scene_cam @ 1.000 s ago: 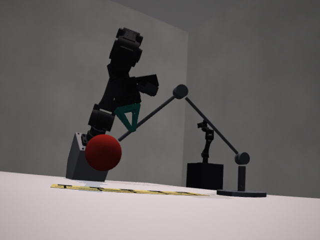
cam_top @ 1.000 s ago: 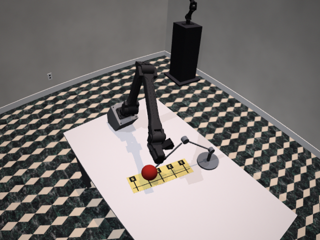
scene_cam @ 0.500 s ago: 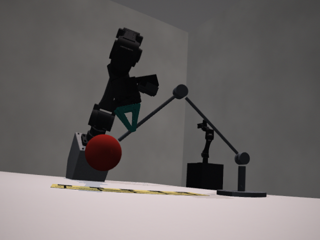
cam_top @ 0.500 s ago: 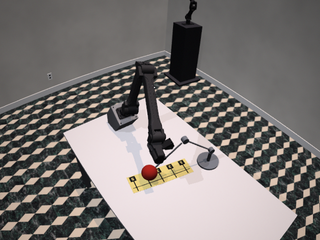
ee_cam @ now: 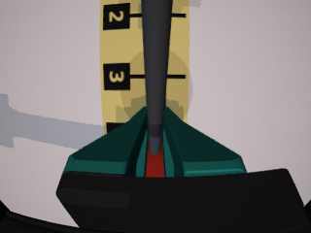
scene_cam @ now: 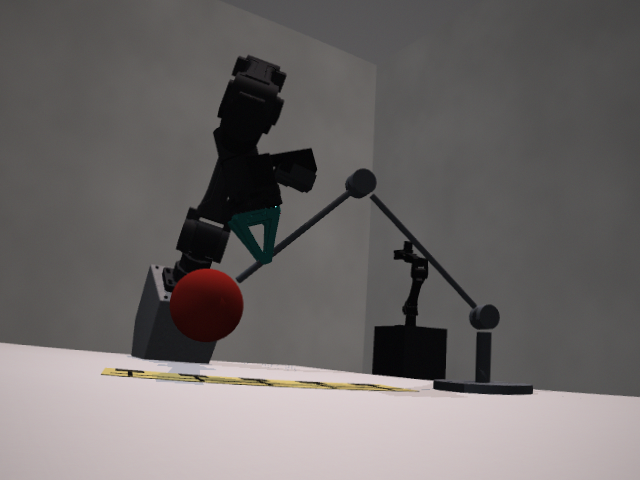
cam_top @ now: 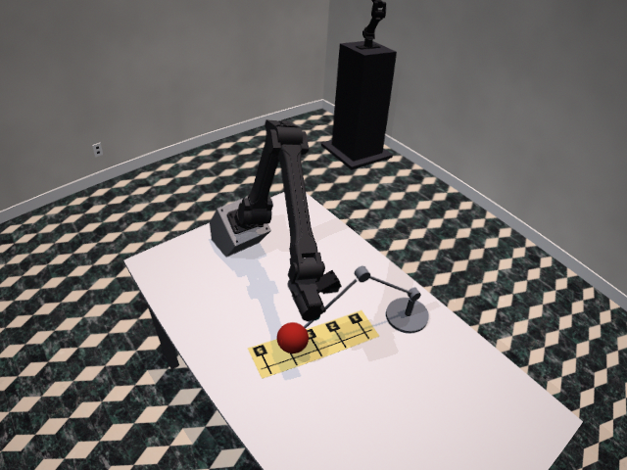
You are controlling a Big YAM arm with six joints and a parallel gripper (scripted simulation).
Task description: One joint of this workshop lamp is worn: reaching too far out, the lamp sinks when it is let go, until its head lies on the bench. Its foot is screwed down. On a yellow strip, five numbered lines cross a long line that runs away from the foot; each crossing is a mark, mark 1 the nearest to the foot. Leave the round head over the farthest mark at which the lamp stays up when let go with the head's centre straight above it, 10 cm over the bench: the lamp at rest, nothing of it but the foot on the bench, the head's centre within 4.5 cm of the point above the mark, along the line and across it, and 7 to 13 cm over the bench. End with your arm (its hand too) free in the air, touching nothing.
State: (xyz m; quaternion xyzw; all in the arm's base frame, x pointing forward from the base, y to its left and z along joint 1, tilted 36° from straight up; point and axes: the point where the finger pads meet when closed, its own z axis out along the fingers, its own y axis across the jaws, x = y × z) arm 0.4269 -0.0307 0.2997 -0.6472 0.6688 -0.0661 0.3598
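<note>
The gripper [scene_cam: 263, 255] is clamped on the lamp's forearm rod [scene_cam: 305, 229], its green fingers drawn in tight against the dark bar a short way up from the round red head [scene_cam: 206, 304]. In the wrist view the rod runs straight away from between the fingers, over the yellow strip [ee_cam: 117, 39] and along its long line, with numbers 2 and 3 readable beside it and a sliver of red showing between the fingers.

The head hangs just below and outward of the grip, off the bench [scene_cam: 310, 439], with a gap and a shadow beneath it in the exterior view. From the top view it sits over the strip [cam_top: 263, 361] around mark 4, with mark 5 bare beyond it, though the slanted angle leaves the exact crossing uncertain.

From the grip the rod rises to the elbow joint [scene_cam: 360, 182], then a second rod [scene_cam: 423, 253] slopes down to the lower joint [scene_cam: 484, 316] above the short post and round foot [scene_cam: 483, 386].

The relation that matters: the rod's long axis lies along the strip's line, foot on one side of the grip, head on the other. Any shift of the head to another mark is therefore, I judge, a push or pull along that axis, with height kept as the elbow folds or opens
</note>
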